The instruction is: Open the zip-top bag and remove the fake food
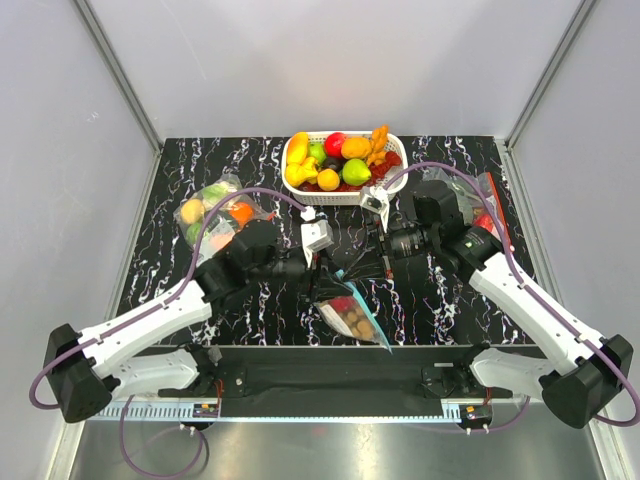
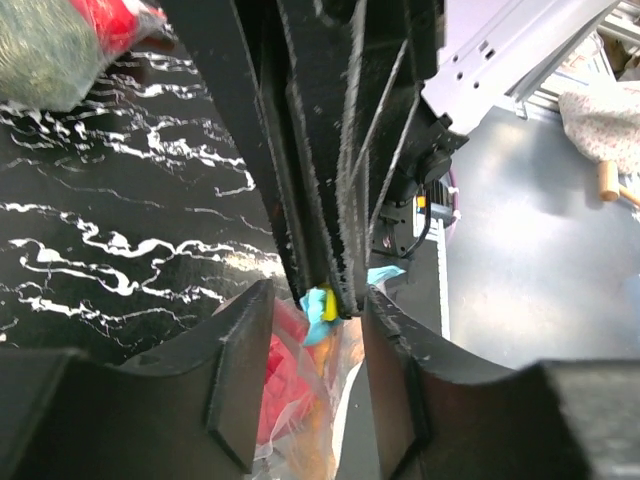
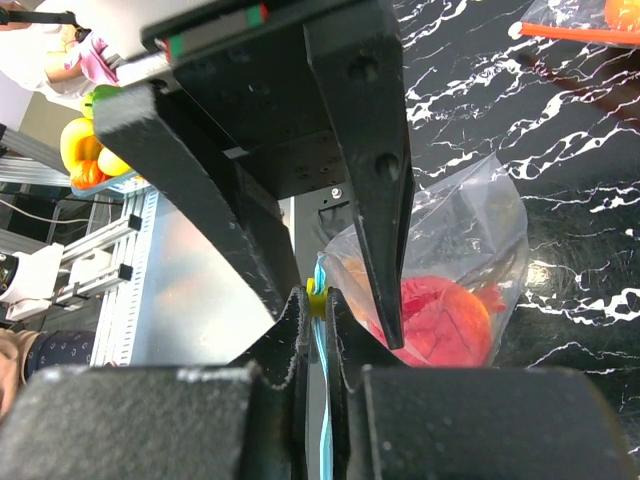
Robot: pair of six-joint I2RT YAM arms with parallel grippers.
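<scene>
I see the black marbled table (image 1: 440,300) with a white basket (image 1: 288,160) of fruit at the far centre. Both arms meet mid-table. My right gripper (image 3: 313,297) is pinched tight on the teal strip of the zip-top bag (image 3: 480,210), which sits in the middle, toward the near edge. My left gripper (image 2: 316,300) stands partly open, its fingers (image 2: 240,370) on either side of the bag's mouth and the right fingertips. Inside the bag lies the fake food: the red fruit (image 3: 440,315) and the tan balls (image 1: 356,322).
</scene>
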